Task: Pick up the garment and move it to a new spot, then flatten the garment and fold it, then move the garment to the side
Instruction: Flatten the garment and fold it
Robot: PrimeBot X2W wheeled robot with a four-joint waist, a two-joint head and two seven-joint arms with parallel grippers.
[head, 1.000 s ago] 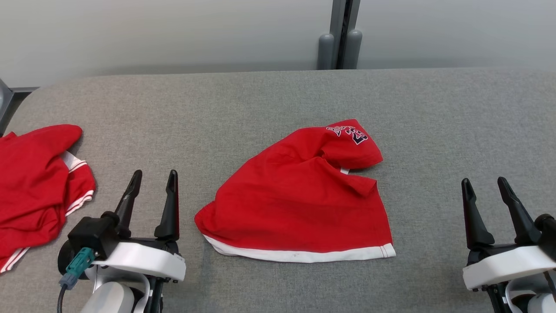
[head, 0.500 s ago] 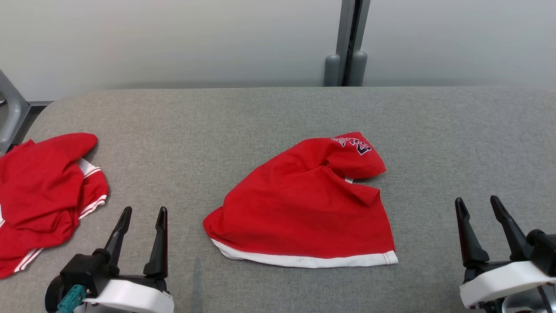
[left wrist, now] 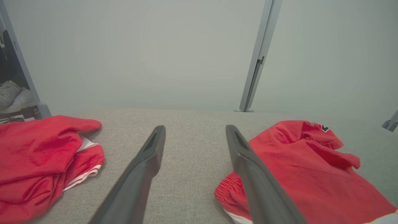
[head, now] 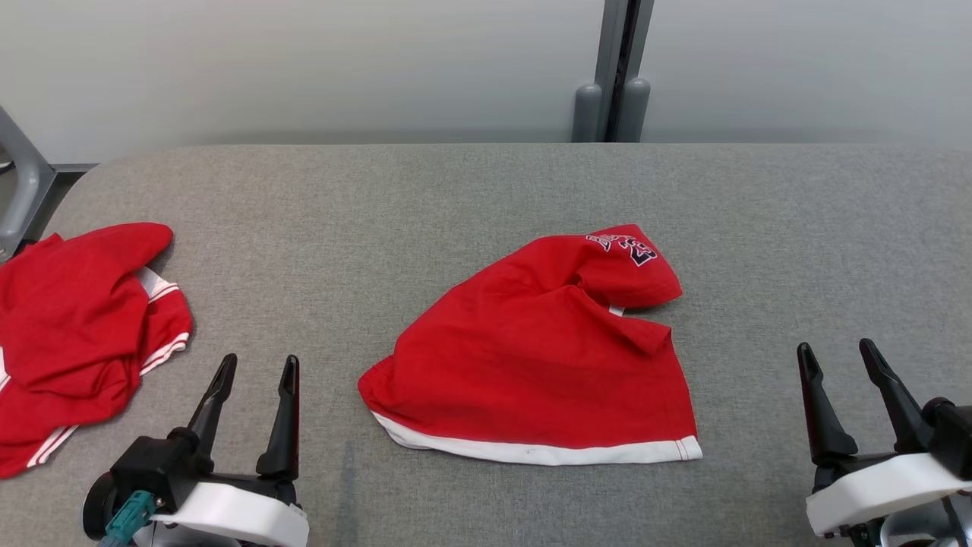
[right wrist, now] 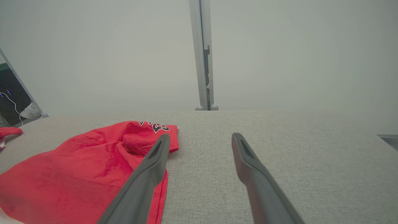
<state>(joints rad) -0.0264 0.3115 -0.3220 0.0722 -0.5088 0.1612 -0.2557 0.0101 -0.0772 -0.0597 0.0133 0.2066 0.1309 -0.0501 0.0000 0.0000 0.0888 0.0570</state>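
Clearances on the grey table (head: 456, 190): the crumpled red garment (head: 531, 357) occupies the centre, with bare surface on every side; a broad lane runs between it and the second red garment (head: 76, 334) heaped at the left edge, and the left gripper (head: 259, 360) stands at the lane's near end, touching neither; the right gripper (head: 835, 346) has bare surface ahead and to its right. The wall (head: 304, 68) and an upright grey post (head: 611, 106) bound the far side; a grey frame (head: 23, 190) stands off the far-left corner.
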